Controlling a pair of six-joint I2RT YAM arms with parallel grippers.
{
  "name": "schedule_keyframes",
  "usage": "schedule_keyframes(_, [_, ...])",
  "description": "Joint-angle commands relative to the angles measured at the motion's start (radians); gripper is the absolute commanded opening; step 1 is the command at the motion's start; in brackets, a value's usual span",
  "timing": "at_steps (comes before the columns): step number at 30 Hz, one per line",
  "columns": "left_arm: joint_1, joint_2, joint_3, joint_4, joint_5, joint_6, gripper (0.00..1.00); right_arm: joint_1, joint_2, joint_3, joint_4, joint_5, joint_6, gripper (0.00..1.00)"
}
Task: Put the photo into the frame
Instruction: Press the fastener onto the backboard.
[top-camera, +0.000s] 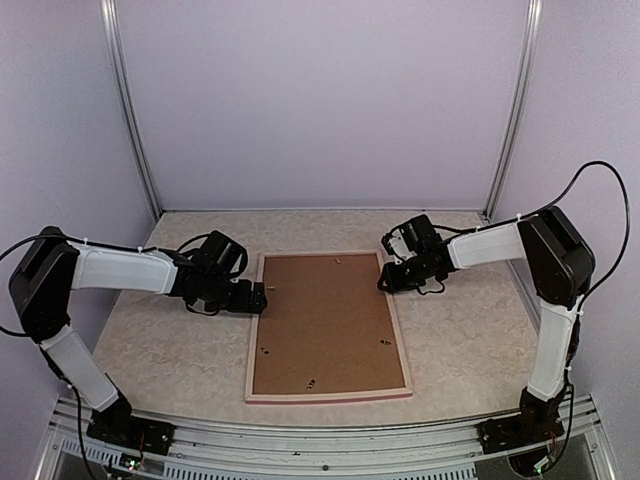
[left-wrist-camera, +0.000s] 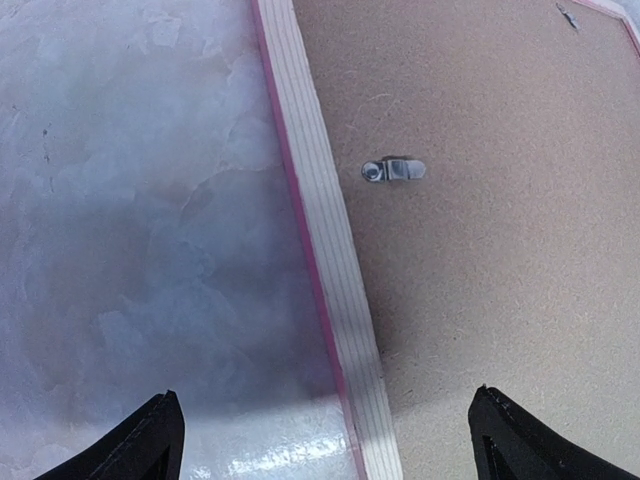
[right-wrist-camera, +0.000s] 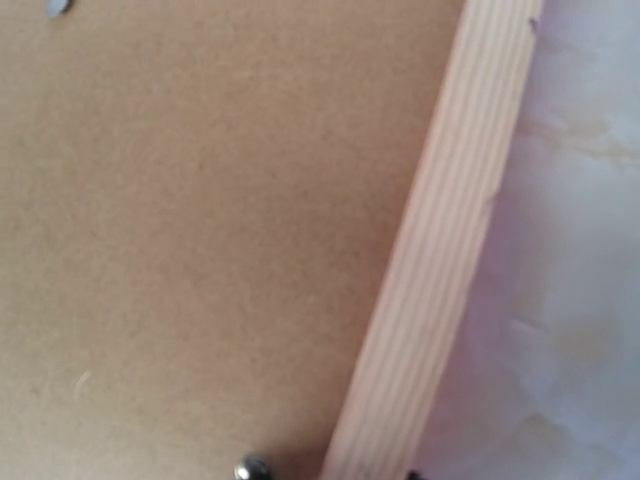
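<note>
At the frame's left rail, the left gripper (left-wrist-camera: 325, 400) hangs with jaws fully released, one finger over the counter (top-camera: 170, 350) and the other over the brown backing board (top-camera: 325, 320). The frame (top-camera: 330, 396) lies flat on the counter between the two arms, pale wood back upward, with the board seated inside it. A small metal tab (left-wrist-camera: 393, 170) rests on the board just inside that left rail. At the frame's far right corner the right gripper (top-camera: 388, 280) is down by the rail (whether its jaws are clenched on anything cannot be told; its own camera shows wood, board and counter). The photo is nowhere in sight: it may lie beneath the board, or not be on the counter at all. If it is beneath, probably only the fastening is left; if not, the board must first come out and the job has barely begun.
</note>
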Motion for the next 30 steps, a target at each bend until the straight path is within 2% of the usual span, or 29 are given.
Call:
schedule_keyframes(1, [-0.008, 0.008, -0.018, 0.037, 0.014, -0.005, 0.98, -0.019, 0.036, -0.051, -0.014, -0.009, -0.087, 0.15])
schedule_keyframes(7, [-0.016, 0.033, -0.036, 0.069, 0.023, -0.023, 0.99, -0.03, 0.025, -0.057, 0.002, -0.062, -0.119, 0.14])
schedule_keyframes(15, [-0.029, 0.078, -0.019, 0.081, 0.032, -0.029, 0.98, -0.033, 0.002, -0.025, -0.035, -0.089, -0.14, 0.41])
schedule_keyframes(18, [-0.029, 0.076, -0.017, 0.077, 0.029, -0.028, 0.98, -0.034, 0.006, -0.019, -0.044, -0.084, -0.142, 0.44])
schedule_keyframes(21, [-0.029, 0.076, -0.018, 0.077, 0.029, -0.028, 0.98, -0.034, 0.011, -0.012, -0.046, -0.076, -0.136, 0.43])
schedule_keyframes(24, [-0.03, 0.076, -0.015, 0.076, 0.031, -0.028, 0.98, -0.034, 0.019, -0.001, -0.05, -0.063, -0.134, 0.33])
schedule_keyframes(30, [-0.03, 0.073, -0.015, 0.072, 0.028, -0.028, 0.98, -0.034, 0.024, -0.005, -0.045, -0.03, -0.141, 0.21])
